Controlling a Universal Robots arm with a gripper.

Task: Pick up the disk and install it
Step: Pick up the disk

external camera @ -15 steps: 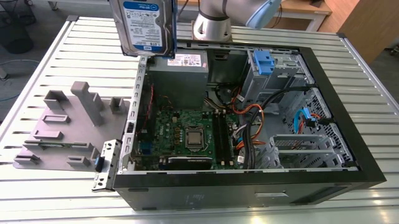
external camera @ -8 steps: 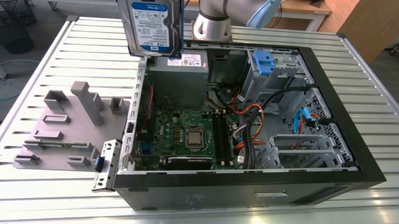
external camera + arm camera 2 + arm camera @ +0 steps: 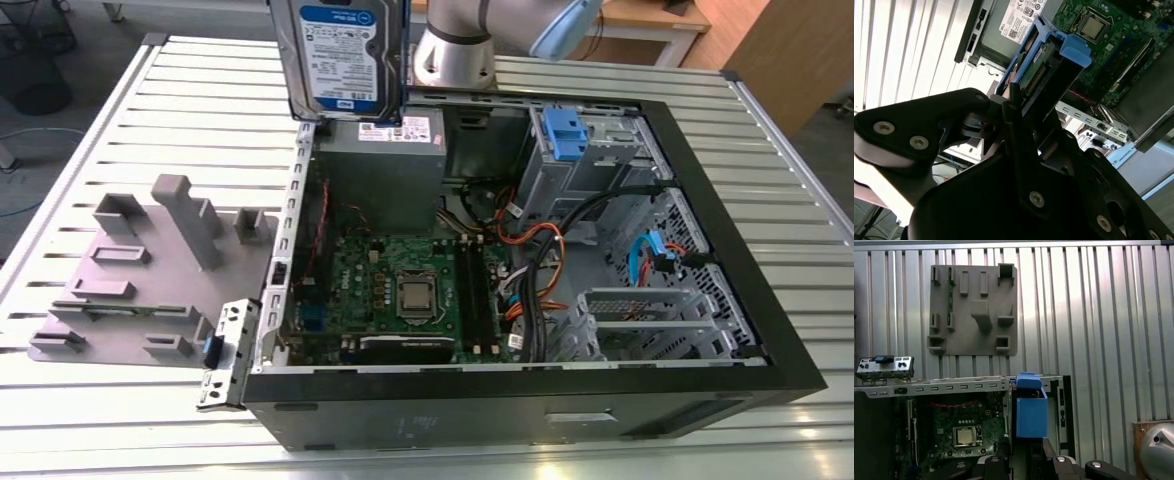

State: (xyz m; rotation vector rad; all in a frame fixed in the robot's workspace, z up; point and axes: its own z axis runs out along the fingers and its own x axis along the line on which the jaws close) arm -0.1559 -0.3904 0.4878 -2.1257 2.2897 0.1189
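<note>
The disk [image 3: 350,60] hangs upright high above the back left corner of the open computer case [image 3: 534,410]; its blue-and-white label faces the exterior view. In the second wrist view my gripper [image 3: 1021,107] is shut on the disk [image 3: 1046,72], whose blue plastic carrier frame [image 3: 1074,50] sticks out past the dark fingers toward the motherboard below. The first wrist view looks down along the blue frame end of the disk [image 3: 1031,412], over the case's edge.
Inside the case a grey box with a white sticker [image 3: 380,150] sits under the disk, and an upright grey bay with a blue tab [image 3: 561,135] stands at the back right. A grey fixture plate [image 3: 134,290] lies on the slatted table [image 3: 120,420], left of the case.
</note>
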